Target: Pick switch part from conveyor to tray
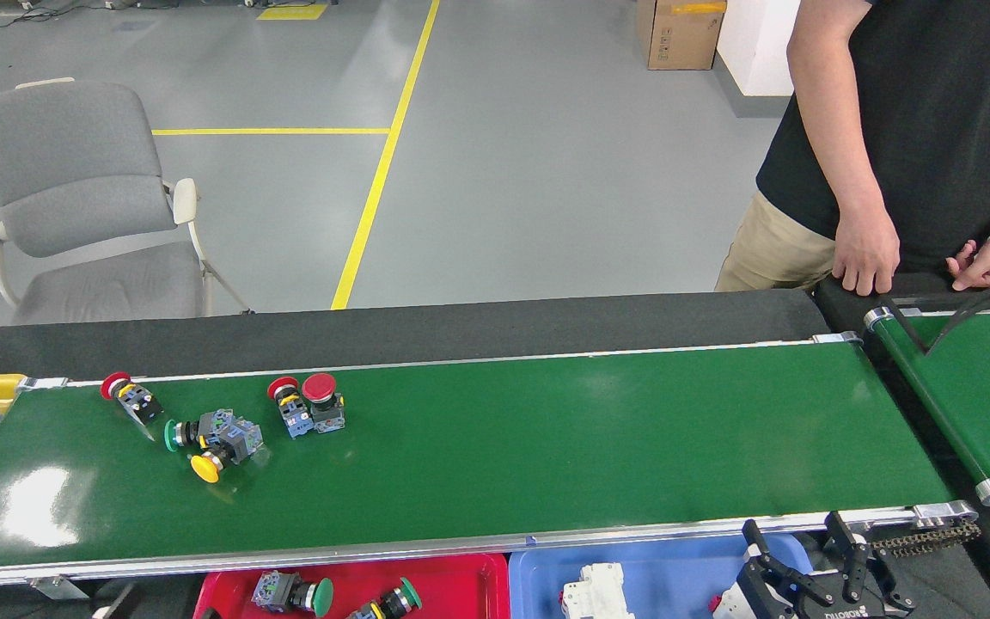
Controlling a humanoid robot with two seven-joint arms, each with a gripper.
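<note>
Five switch parts sit on the left end of the conveyor (546,430): a red-capped one (127,395) far left, a green-capped one (190,430) touching a yellow-capped one (218,451), plus a red pair (308,404) side by side. The red tray (461,576) near the belt holds two green-capped switches (290,593). Right gripper (813,572) hovers over the blue tray (675,572), fingers spread wide. Left gripper is out of view.

The right gripper (813,563) bears partly cut-off lettering, seemingly "ROBOTIQ".
</note>
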